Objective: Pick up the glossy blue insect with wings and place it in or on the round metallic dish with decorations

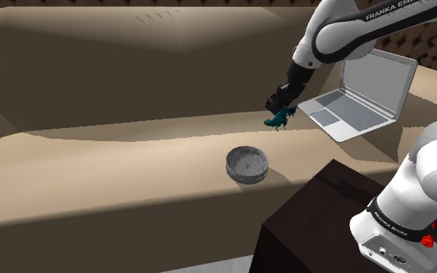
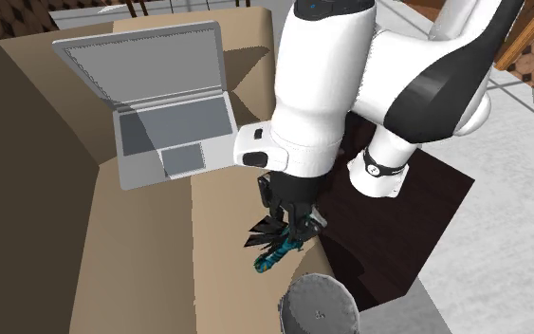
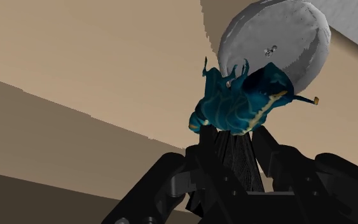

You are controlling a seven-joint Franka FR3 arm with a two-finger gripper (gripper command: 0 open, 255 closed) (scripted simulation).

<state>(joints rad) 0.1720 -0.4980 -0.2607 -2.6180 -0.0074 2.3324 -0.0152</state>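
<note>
My black gripper (image 1: 281, 111) is shut on a glossy teal-blue winged insect (image 1: 279, 119), holding it in the air above the tan surface. The second exterior view has the insect (image 2: 274, 250) hanging from the gripper (image 2: 289, 228), just above and beside the round grey dish (image 2: 319, 304). In the wrist view the insect (image 3: 238, 102) sits clasped at the fingertips, dark wings spread toward the hand, with the dish (image 3: 276, 41) beyond it. The dish (image 1: 247, 165) rests on the tan surface, toward the shoulder view's lower left of the gripper.
An open grey laptop (image 1: 360, 95) lies on the tan surface at the shoulder view's right of the gripper. The dark stand (image 1: 325, 221) is at the lower right. The tan surface (image 1: 131, 167) has a raised back behind it.
</note>
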